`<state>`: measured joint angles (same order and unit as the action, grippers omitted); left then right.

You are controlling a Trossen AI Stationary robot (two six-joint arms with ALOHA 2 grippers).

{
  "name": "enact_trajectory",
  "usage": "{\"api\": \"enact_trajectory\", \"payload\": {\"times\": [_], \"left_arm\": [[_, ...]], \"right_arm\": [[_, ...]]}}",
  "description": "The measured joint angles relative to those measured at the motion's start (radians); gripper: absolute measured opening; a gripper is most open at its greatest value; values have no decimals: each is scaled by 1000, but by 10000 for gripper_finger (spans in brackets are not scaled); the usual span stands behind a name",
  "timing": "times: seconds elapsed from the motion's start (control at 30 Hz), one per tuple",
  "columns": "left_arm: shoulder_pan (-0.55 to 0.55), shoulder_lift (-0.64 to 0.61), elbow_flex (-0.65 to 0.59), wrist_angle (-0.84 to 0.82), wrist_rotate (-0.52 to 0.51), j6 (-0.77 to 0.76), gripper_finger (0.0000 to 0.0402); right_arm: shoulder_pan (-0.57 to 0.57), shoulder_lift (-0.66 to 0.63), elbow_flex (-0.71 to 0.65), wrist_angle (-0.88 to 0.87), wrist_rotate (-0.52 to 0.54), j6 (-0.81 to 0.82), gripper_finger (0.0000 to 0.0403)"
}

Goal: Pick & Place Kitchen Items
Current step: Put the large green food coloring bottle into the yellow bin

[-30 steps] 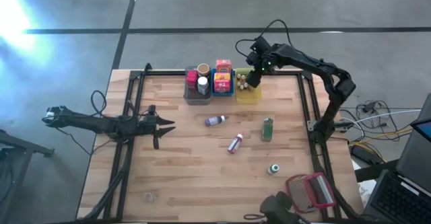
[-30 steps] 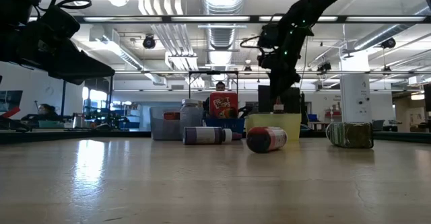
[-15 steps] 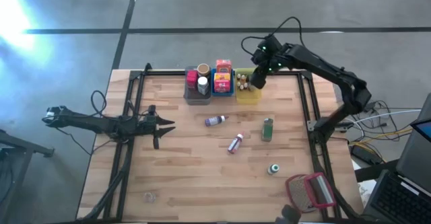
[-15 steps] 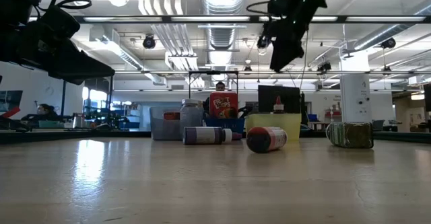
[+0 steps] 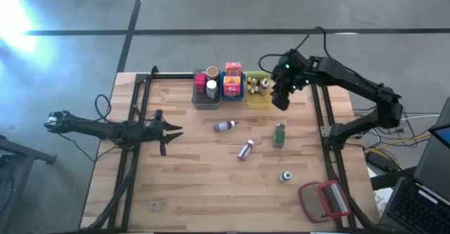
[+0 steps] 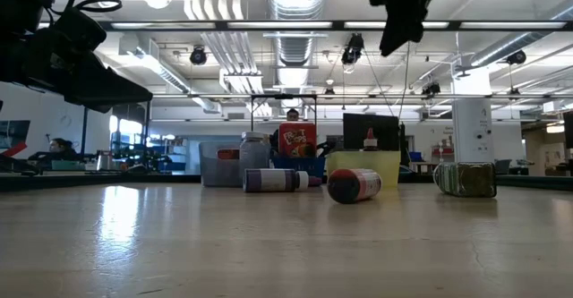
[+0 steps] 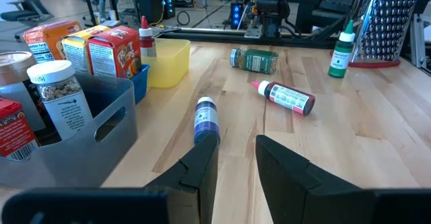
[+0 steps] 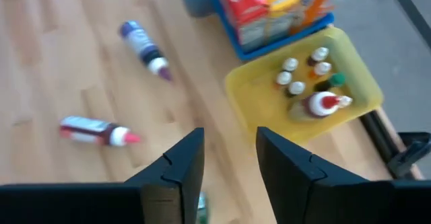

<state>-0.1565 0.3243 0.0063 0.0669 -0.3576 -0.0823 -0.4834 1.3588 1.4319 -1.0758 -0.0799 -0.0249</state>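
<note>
Your right gripper (image 5: 279,100) is hanging high over the table (image 5: 190,192) near the far right corner, just beside the yellow bin (image 5: 258,100); fingers are parted a moderate gap and holding nothing. Your left gripper (image 5: 169,132) is waiting low by the left edge, fingers slightly apart, empty.

Loose items are lying mid-table: purple-cap bottle (image 5: 225,126) on its side, pink-cap bottle (image 5: 245,150) on its side, green jar (image 5: 280,134) lying flat toward the right edge, green bottle (image 5: 285,176) standing near the front right. The small bottles (image 8: 306,76) are already sitting in the yellow bin; the boxes (image 5: 233,80) are filling the blue bin (image 5: 233,94); the jars (image 5: 206,83) are in the grey bin (image 5: 205,102).

Risks, as I judge them: the lying bottles are round and could be rolling out from the fingers if you're closing off-centre; the green bottle is standing narrow, so a sideways approach could be tipping it; dropping into the crowded yellow bin could be knocking the bottles already there.

Labels: none is readable on the boxes, bottles or jars.
</note>
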Motion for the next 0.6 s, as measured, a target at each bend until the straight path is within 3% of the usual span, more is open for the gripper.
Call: {"api": "enact_trajectory", "payload": {"times": [0.23,0.6], "left_arm": [[0,0,0,0,0,0,108],[0,0,0,0,0,0,108]], "right_arm": [[145,-83,-8,-19,1,81,121],[309,-158,-61,-26,31,204,146]]}}
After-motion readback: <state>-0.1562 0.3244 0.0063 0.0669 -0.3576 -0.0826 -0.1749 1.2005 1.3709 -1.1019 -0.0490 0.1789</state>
